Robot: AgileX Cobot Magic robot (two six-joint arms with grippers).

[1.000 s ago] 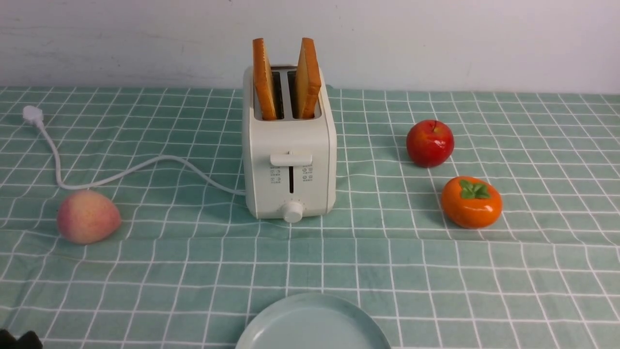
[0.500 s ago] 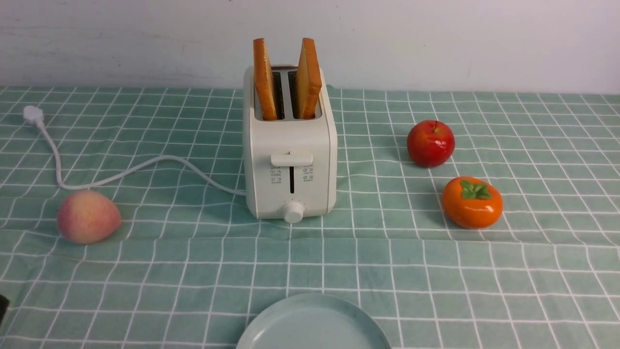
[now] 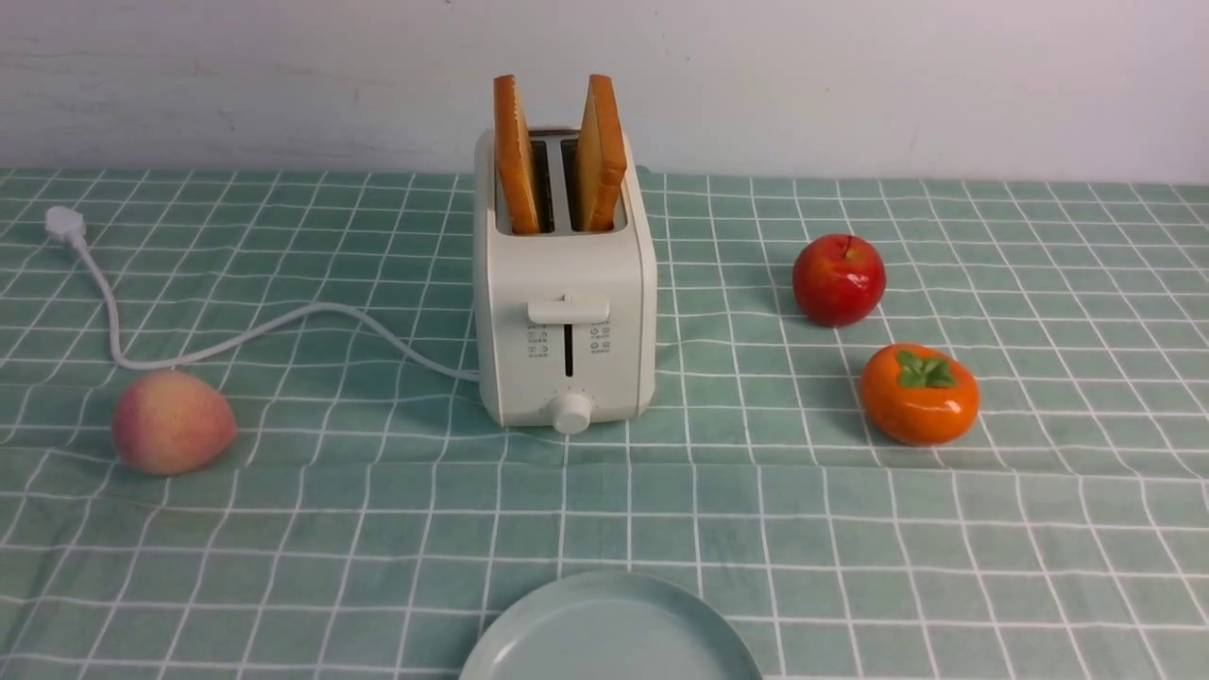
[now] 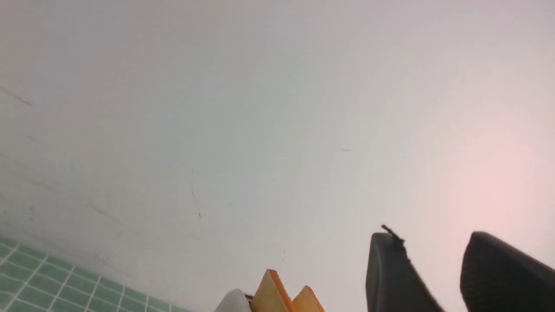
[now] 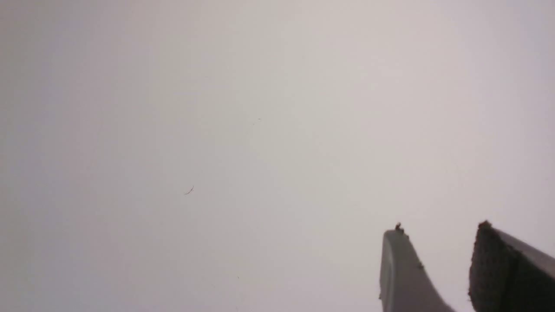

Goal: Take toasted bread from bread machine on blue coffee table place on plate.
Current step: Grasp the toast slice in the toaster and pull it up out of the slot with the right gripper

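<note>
Left wrist view: your left pincer, spread apart, looks toward the upright toasted bread; right pincer, also apart, sees only wall.

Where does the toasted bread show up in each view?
Front view: toasted bread, two slices standing in the bread machine, upper centre.
Left wrist view: only the slice tops show, next to the bread machine's rounded corner.
Right wrist view: not in it.
Shared landmark: the bread machine in front and left wrist views; the white wall in all three.
</note>
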